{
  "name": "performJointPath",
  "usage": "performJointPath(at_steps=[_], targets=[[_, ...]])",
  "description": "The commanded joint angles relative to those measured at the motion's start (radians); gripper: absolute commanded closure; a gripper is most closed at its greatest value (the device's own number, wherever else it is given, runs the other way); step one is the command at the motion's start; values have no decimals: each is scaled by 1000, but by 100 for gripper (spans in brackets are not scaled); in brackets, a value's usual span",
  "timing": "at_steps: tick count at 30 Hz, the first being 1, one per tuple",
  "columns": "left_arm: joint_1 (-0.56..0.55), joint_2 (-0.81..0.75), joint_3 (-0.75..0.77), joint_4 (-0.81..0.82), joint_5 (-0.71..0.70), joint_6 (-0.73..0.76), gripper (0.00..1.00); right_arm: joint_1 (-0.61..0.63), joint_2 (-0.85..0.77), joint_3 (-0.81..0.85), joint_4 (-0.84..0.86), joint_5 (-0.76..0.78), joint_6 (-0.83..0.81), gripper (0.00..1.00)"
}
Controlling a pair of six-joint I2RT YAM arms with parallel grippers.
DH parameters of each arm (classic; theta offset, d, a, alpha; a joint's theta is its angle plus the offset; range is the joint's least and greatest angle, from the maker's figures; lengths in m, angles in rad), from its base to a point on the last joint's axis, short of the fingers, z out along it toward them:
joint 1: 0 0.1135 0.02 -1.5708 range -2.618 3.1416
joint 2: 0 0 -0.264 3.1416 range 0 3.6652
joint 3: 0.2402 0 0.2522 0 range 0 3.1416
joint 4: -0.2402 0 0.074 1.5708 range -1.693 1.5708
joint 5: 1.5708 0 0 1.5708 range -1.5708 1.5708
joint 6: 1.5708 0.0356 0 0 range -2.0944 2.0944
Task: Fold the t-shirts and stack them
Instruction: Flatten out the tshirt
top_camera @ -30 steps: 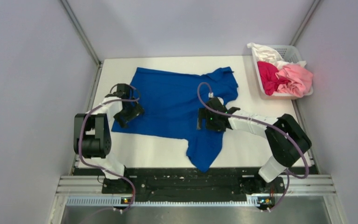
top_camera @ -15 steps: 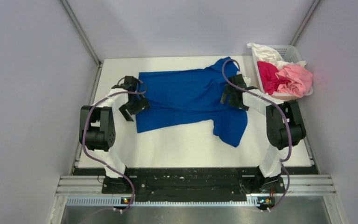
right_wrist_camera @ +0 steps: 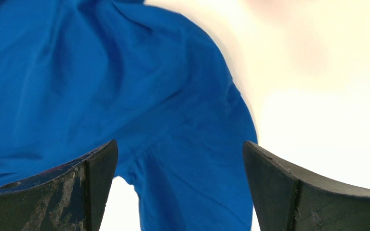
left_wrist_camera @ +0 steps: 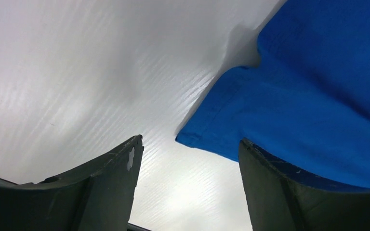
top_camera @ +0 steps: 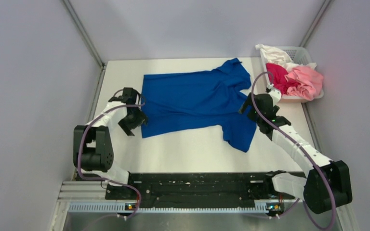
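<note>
- the blue t-shirt [top_camera: 188, 101] is laid out on the desk [top_camera: 192, 154] in the upper middle of the top view. its straight hem is at frame left and its sleeves at frame right. one sleeve points to the upper right, and the other trails toward the lower right, wrinkled.
- the cloth is judged light, limp and not fragile. it will likely sag, crease and drag on the desk once lifted, so it is best raised at two points together.
- good holds are judged to be the hem corners and the shoulder seams, pinched at the edge so both layers are taken.
- the left fingers [left_wrist_camera: 111, 187] are spread wide and hold nothing. the lower-left hem corner lies between them in the left wrist view.
- the right fingers [right_wrist_camera: 294, 192] are also spread wide and empty, above the wrinkled sleeve and shoulder at the shirt's right side.
- a magenta t-shirt [top_camera: 275, 79], a pale pink t-shirt [top_camera: 306, 81] and a white t-shirt [top_camera: 272, 53] are bunched in the basket [top_camera: 301, 51] at the upper right, well apart from the blue one.
</note>
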Motion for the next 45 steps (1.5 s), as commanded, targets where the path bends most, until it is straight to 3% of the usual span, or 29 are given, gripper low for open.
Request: performJointPath(at_steps=[1,7,16,21,25,27,28,29,35,40,45], targets=[[-30,23,-19,6,52,-22,25,0,-13,-3,-18,37,28,1],[-40,71,-32,39,58,-30,43,1,12,11,-56,-4,23,1],[-40,126,-59,58,24,-32,45,0,13,7,-88,3,28,1],[-42,172,-50,86,65,-27,61,0,5,2,-117,-6,30,1],[-50,174,-73,110,52,-34,65,1,-12,-17,-145,-11,34,1],[-50,180,-78,118,50,-24,80,0,-22,-24,-164,-15,33,1],[-50,184,-78,120,53,-19,96,0,-29,-26,-177,-19,29,1],[-50,186,-77,121,57,-16,100,1,-34,-26,-195,-23,26,1],[-54,122,-104,160,59,6,100,46,-71,-26,-393,-111,46,6],[-54,86,-110,154,46,13,100,281,-51,-20,-584,-48,193,8],[-56,80,-127,170,58,15,100,301,-14,-114,-494,-76,250,16]])
